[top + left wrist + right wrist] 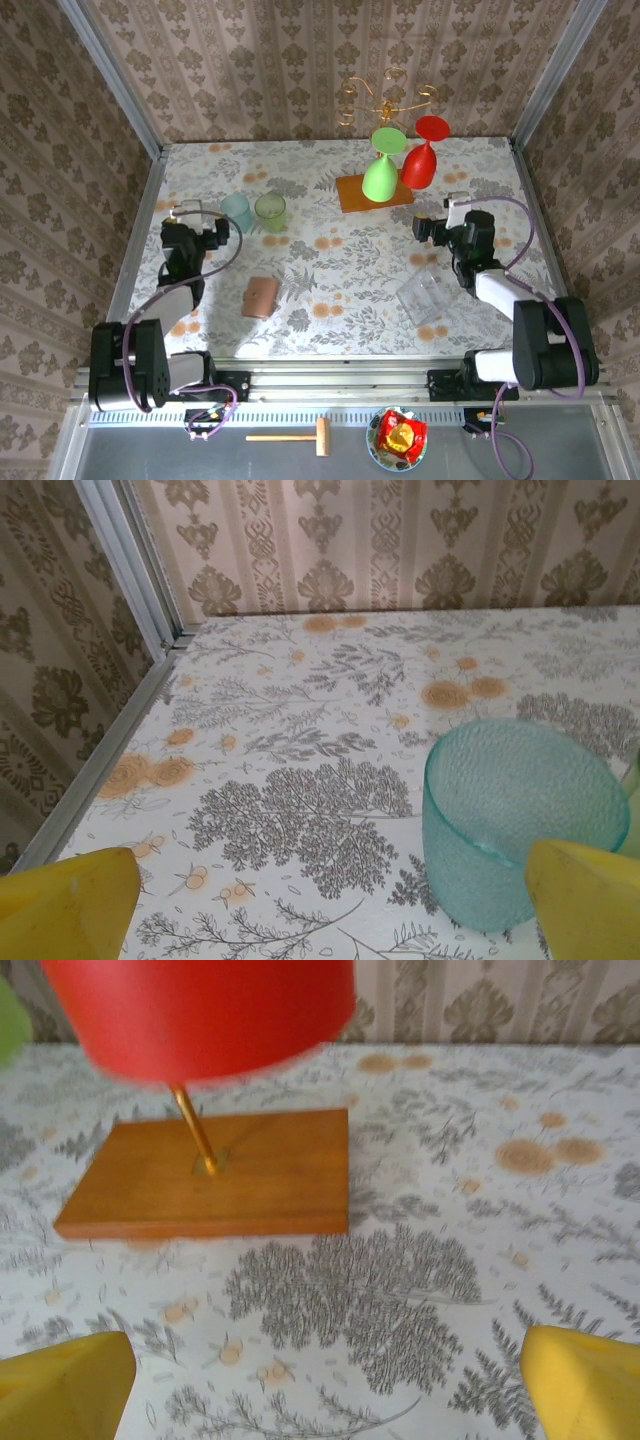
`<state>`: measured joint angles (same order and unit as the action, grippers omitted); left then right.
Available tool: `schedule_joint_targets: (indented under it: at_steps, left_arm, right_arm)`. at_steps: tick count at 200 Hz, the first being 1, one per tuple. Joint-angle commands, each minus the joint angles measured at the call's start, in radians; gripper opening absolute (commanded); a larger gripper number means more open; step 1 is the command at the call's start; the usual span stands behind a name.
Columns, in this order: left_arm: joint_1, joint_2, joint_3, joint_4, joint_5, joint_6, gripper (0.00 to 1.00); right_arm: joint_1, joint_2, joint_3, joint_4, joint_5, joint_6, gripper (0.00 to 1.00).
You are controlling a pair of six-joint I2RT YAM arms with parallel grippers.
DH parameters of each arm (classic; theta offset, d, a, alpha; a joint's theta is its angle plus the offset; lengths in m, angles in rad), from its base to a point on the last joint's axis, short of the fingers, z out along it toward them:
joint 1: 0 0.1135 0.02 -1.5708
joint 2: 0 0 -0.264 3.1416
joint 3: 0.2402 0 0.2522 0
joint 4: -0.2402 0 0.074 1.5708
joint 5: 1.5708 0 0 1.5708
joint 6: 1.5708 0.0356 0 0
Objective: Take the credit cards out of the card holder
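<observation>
- Wide-open left jaws and right jaws, nothing gripped in either.
- Left wrist view: yellow fingertips at the bottom corners, over the counter near its left edge, with a teal cup just ahead of the right-hand tip.
- Right wrist view: yellow fingertips far apart over the floral counter, pointed at a wooden board; gold stem rising from it to a red goblet.
- Card holder: brown, folded shut, flat on the counter toward the near edge, left of centre, apart from both arms and nearer the left arm.
- Teal cup and green cup just beside each other, ahead of the left arm.
- Board at the far middle of the counter, bearing a green goblet and the red goblet side by side.
- Gold wire stand at the far edge, behind the goblets.
- Clear box toward the near right corner, just beside the right arm.
- On the grey ledge below the near edge: wooden mallet and a bowl of red wrappers.
</observation>
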<state>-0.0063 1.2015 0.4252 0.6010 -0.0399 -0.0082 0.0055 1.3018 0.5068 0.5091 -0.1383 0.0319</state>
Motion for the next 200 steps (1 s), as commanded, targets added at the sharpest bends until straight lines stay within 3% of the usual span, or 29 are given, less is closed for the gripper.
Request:
schedule_joint_targets:
  at_steps: [1,41,83,117,139,186,200]
  left_arm:
    - [-0.007,-0.061,0.080,-0.225,-0.038,-0.112,1.00]
    - [-0.008,-0.126,0.222,-0.556,0.038,-0.249,1.00]
    - [-0.009,-0.131,0.326,-0.753,0.175,-0.364,1.00]
    - [-0.012,-0.084,0.473,-0.948,0.252,-0.327,1.00]
    - [-0.010,-0.044,0.559,-1.053,0.277,-0.270,1.00]
    - [-0.008,0.003,0.603,-1.093,0.279,-0.186,1.00]
    - [-0.007,0.010,0.601,-1.097,0.295,-0.181,1.00]
  right_arm:
    - [0.018,-0.084,0.066,-0.284,0.053,0.092,0.98]
    - [0.052,-0.222,0.146,-0.674,0.066,0.237,0.92]
    - [0.092,-0.333,0.211,-1.010,0.056,0.413,0.79]
    - [0.129,-0.367,0.259,-1.233,0.048,0.543,0.68]
    - [0.157,-0.389,0.272,-1.333,0.058,0.650,0.65]
    - [0.178,-0.418,0.249,-1.478,0.091,0.967,0.64]
    - [0.182,-0.430,0.230,-1.533,0.118,1.091,0.51]
